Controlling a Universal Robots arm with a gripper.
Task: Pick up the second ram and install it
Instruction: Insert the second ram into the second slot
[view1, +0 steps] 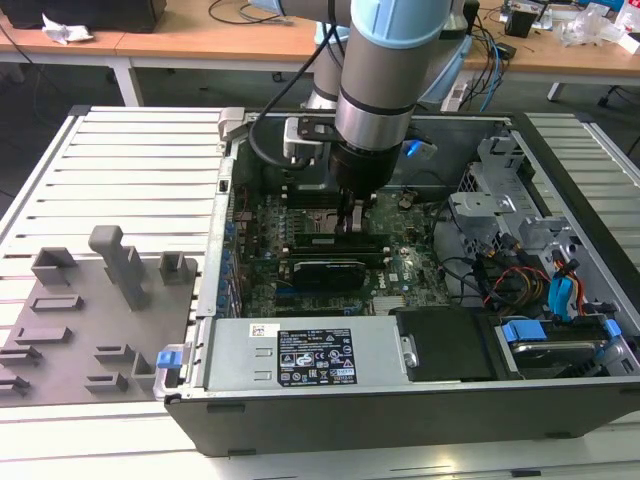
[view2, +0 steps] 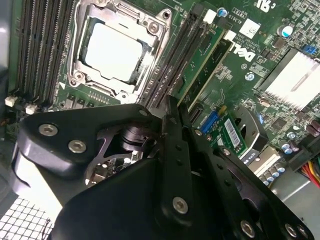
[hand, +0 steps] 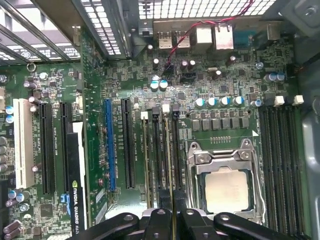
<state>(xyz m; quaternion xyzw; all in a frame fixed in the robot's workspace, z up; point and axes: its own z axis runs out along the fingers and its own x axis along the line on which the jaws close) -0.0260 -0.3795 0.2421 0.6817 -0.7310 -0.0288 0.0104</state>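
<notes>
The fingers (hand: 172, 220) were pinched narrow on the second ram (hand: 172, 165), standing edge-down at its slot beside the processor socket (hand: 225, 182). A slight tilt risked seating one end only, straining the motherboard (hand: 125, 75).

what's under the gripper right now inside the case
Under the gripper lie the black memory slots beside the processor socket. One green ram stick already stands in a slot. The fingers cover where they meet the slots, but the stick between them shows as a thin edge.
</notes>
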